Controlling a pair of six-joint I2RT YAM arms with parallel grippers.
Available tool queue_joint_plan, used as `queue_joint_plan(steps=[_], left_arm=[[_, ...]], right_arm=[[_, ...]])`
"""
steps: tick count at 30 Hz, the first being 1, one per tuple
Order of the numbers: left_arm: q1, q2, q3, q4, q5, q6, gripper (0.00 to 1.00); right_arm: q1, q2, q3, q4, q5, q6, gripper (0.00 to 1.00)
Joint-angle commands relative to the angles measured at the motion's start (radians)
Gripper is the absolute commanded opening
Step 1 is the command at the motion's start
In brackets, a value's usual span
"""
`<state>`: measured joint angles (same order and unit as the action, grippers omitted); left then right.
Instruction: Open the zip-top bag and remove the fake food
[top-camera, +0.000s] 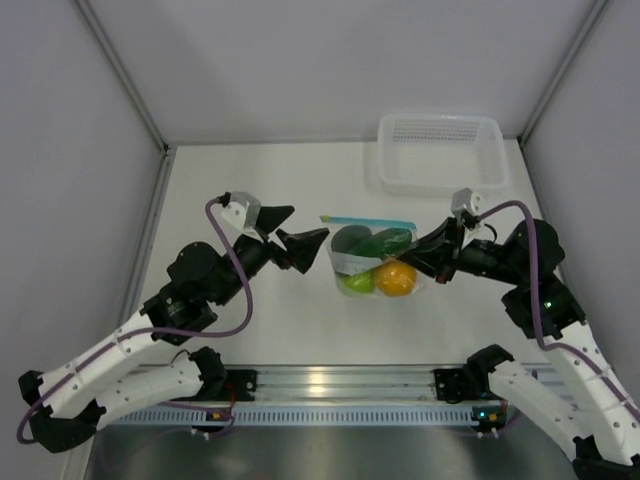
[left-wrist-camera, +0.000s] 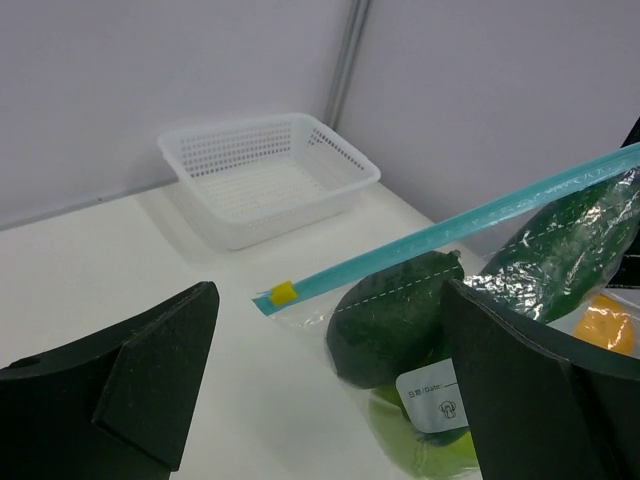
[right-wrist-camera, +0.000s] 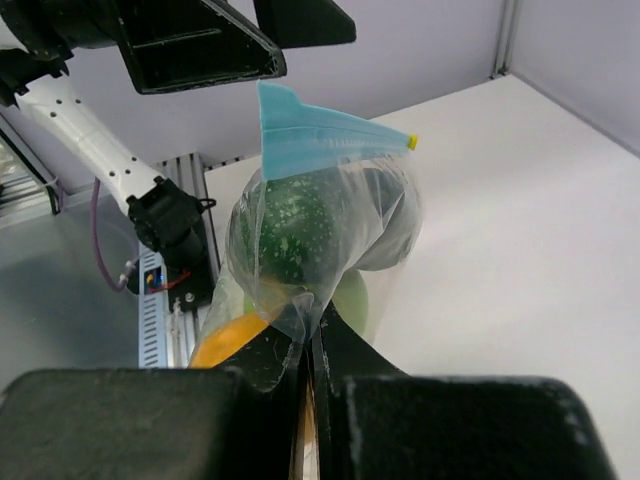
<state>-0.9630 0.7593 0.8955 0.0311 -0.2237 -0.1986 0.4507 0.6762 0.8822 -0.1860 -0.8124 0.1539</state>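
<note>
The clear zip-top bag (top-camera: 372, 258) hangs in the air above mid table, its light blue zip strip (top-camera: 366, 220) shut along the far edge. Inside show the orange fruit (top-camera: 396, 279), lime-green ball (top-camera: 356, 283), dark green oval (top-camera: 351, 242) and cucumber (top-camera: 391, 239). My right gripper (top-camera: 425, 257) is shut on a fold of the bag's plastic (right-wrist-camera: 316, 300) at its right side. My left gripper (top-camera: 300, 232) is open just left of the bag; in the left wrist view the gripper (left-wrist-camera: 335, 390) faces the strip (left-wrist-camera: 450, 225) and oval (left-wrist-camera: 395, 315), not touching.
A white mesh basket (top-camera: 438, 152) stands at the back right, also in the left wrist view (left-wrist-camera: 265, 175). Grey walls enclose the table on three sides. The arms' metal base rail (top-camera: 330, 385) runs along the near edge.
</note>
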Motion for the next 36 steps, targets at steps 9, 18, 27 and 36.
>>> queue_joint_plan(steps=[9,18,27,36], left_arm=[[0.012,0.012,0.098,-0.013,0.339,-0.105,0.98],[0.096,-0.002,0.059,0.047,0.574,-0.076,0.98],[0.263,0.084,-0.01,0.449,0.994,-0.321,0.98],[0.28,0.147,-0.055,0.777,1.126,-0.493,0.89]], right_arm=[[0.013,-0.041,0.162,0.005,-0.157,-0.123,0.0],[0.011,-0.056,0.267,-0.099,-0.159,-0.204,0.0],[0.011,-0.084,0.328,-0.107,-0.223,-0.185,0.0],[0.011,-0.096,0.33,-0.073,-0.238,-0.162,0.0]])
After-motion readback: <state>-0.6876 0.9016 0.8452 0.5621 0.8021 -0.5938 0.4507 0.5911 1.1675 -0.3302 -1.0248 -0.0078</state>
